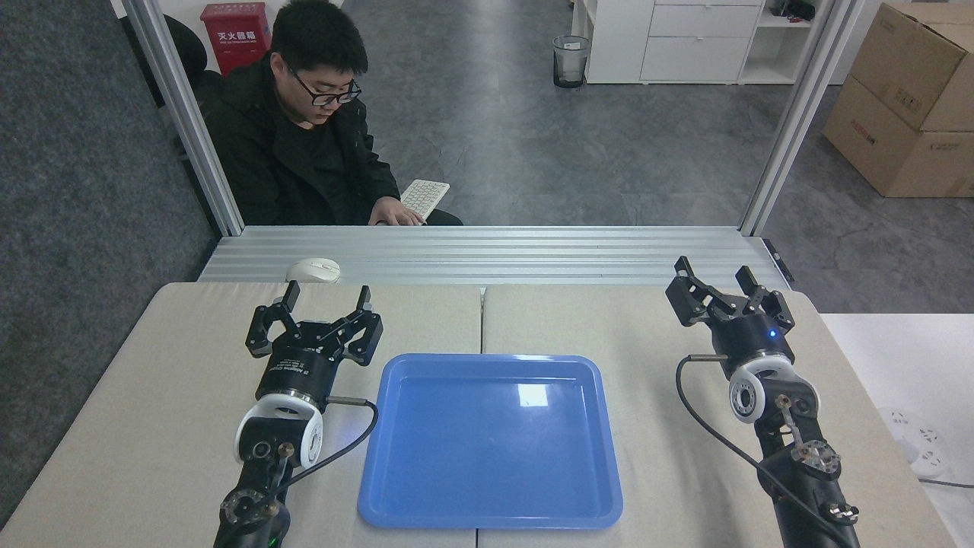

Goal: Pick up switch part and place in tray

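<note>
— What are your fingers doing right now?

— My left gripper (326, 298) is hovering over the table (152, 426), just beside the tray's (491, 517) far left corner, and its two fingers are standing wide apart with nothing between them. My right gripper (714, 275) is sitting well off to the right of the tray, past its far right corner, and its fingers are spread wide too, holding nothing.

— And the tray itself?

— It is lying flat between my two arms, straddling the seam where the two table halves are meeting. Its blue floor is showing only a glare patch near the far right part.

— Where is the switch part?

— I am not seeing it anywhere: not in the tray, not on the cloth to either side of it, not in my fingers. I cannot tell where it is.

— Anything else around?

— A white mouse (313, 269) is resting beyond the tray, on the metal ledge (533, 251) behind my left gripper. Farther back from the tray a person (304, 152) in a black jacket is sitting with one hand on a white keyboard (424, 196). Cardboard boxes (905, 99) are standing far off to the tray's right
</note>
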Robot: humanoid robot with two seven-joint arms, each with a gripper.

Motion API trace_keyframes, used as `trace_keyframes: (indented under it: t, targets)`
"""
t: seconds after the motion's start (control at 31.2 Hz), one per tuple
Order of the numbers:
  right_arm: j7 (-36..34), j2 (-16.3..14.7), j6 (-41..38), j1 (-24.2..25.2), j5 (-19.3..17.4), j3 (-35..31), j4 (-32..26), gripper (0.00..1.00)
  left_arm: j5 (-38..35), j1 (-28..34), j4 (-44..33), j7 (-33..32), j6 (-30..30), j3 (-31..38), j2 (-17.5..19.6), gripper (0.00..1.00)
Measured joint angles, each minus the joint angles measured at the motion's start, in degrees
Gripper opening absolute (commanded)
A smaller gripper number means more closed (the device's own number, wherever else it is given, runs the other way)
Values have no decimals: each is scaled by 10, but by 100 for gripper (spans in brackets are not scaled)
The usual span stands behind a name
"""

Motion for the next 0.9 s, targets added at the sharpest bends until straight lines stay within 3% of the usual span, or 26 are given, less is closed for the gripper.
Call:
trace_keyframes:
  t: [0.9]
  targets:
    - [2,8,0,6,-1,1,-16,100,0,2,4,1,1,0,-1,100]
